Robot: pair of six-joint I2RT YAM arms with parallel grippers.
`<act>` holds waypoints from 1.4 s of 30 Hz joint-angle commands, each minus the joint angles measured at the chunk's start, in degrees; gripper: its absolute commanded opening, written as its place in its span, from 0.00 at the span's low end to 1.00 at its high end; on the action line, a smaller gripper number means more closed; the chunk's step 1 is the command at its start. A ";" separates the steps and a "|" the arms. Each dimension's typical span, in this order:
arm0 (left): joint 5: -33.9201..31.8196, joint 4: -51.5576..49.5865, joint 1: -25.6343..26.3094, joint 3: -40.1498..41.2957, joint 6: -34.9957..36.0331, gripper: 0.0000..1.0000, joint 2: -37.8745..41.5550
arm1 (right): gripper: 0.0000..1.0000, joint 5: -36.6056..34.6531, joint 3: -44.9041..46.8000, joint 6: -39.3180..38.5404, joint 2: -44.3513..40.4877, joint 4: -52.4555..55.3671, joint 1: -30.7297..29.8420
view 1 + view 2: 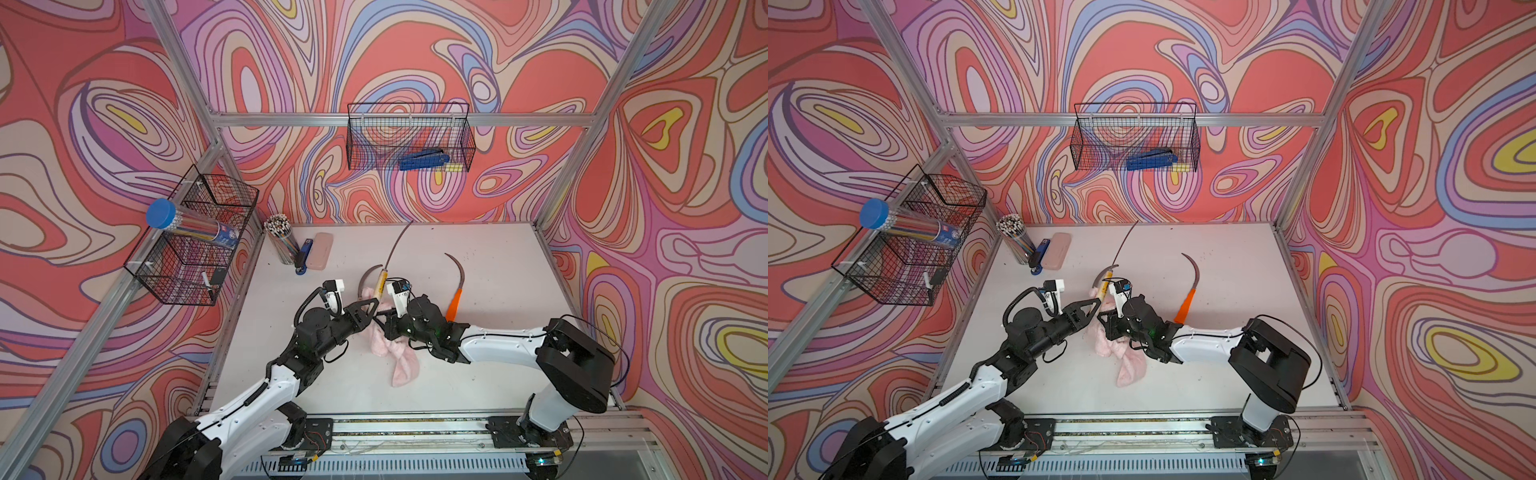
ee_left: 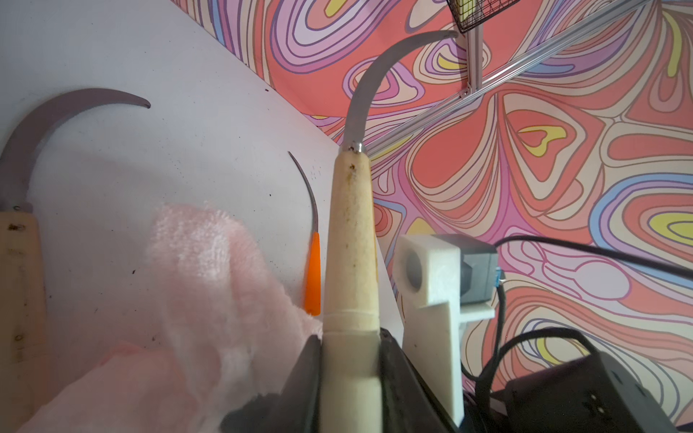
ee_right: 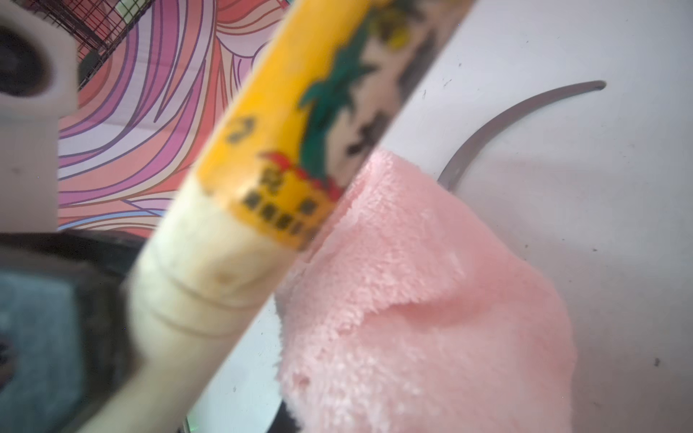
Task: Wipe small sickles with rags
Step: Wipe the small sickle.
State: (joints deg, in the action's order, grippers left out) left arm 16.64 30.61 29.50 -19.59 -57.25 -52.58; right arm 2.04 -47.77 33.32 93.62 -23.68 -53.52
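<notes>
Evidently the two arms share the job. The left gripper (image 2: 350,375) is clamped on the butt of a pale-handled sickle (image 2: 350,240), with the handle pinched between its jaws, so the whole dark blade stands free in the air above the far end of the rag (image 1: 401,368) and is open to a wiping stroke. Gripping the very end looks deliberate, since it leaves both the labelled wood and the metal bare. The right gripper (image 1: 385,321) is clenched and, going by its wrist view, appears to have a fold of the rag nipped. The pink pile is bunched up right beside the raised handle, touching it or nearly so, and the rest of the cloth trails on the table (image 1: 498,374) toward the robot. I judge the cloth is placed there to rub from the handle up toward the blade. A second wooden-handled sickle (image 1: 368,277) lies flat at the rag's far edge; whether its handle is beside or under the cloth I cannot tell. The orange-handled sickle (image 1: 455,301) lies apart from the rag on the right arm's side. Both seem parked within reach for their turns.
</notes>
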 commanded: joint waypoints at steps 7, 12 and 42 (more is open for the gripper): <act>2.82 0.45 -0.58 1.31 0.11 0.00 -0.57 | 0.00 0.13 -2.95 -1.74 -3.20 1.89 3.45; 3.85 2.23 -0.54 1.16 -1.02 0.00 -3.15 | 0.00 2.71 -4.79 -0.89 -2.20 2.05 6.34; 9.11 1.60 -0.58 -1.85 -2.95 0.00 -9.99 | 0.00 11.28 -14.98 -0.08 5.26 5.87 23.01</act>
State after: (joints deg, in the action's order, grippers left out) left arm 22.79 32.56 28.77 -19.94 -60.03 -62.89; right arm 12.88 -60.23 33.56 98.80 -17.10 -31.51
